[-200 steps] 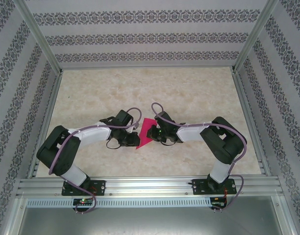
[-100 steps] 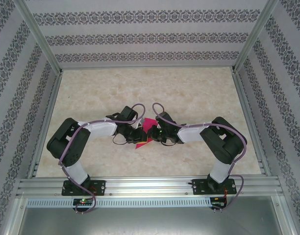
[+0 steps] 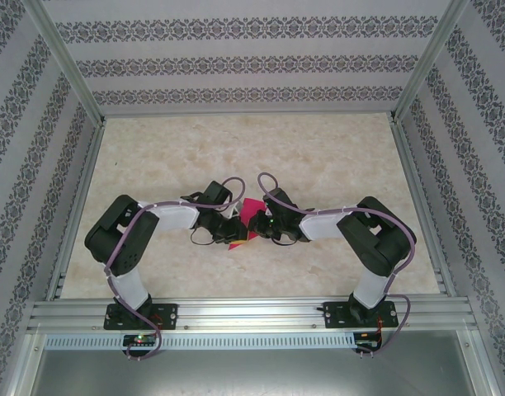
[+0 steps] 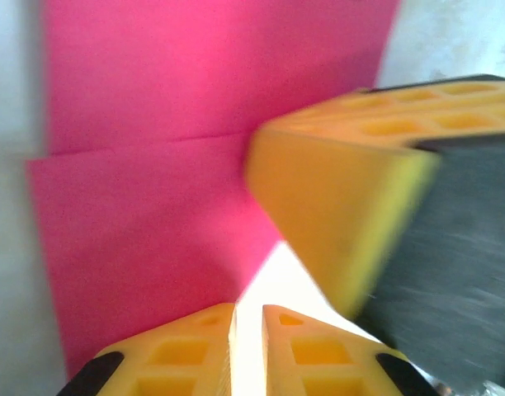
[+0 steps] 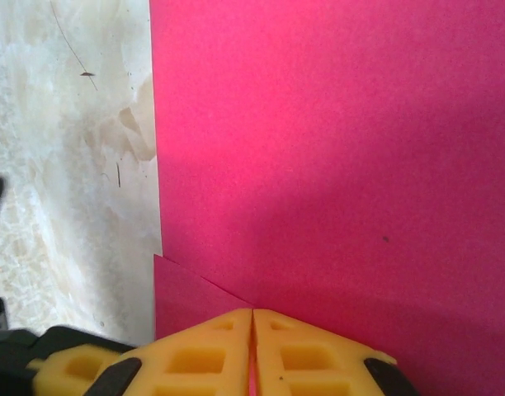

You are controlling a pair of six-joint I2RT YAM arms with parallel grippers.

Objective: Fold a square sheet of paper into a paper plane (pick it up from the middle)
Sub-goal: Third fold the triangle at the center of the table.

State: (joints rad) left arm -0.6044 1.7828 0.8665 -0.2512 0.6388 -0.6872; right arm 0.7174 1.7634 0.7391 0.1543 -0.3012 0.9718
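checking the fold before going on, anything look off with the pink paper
In the right wrist view a lower layer of the pink paper pokes out past the upper layer's left edge, by the right claw; the edges aren't flush.

From above, the left gripper (image 3: 235, 230) and right gripper (image 3: 257, 228) hide most of the square sheet of paper (image 3: 252, 208). Both wrist views crop it, and the left one is blurred

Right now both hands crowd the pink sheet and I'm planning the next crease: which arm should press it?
Probably left. The left hand, slightly open, sits at the edge of the square sheet of paper near a fold line, apparently gripping nothing. The right hand looks shut on it, so it should hold.
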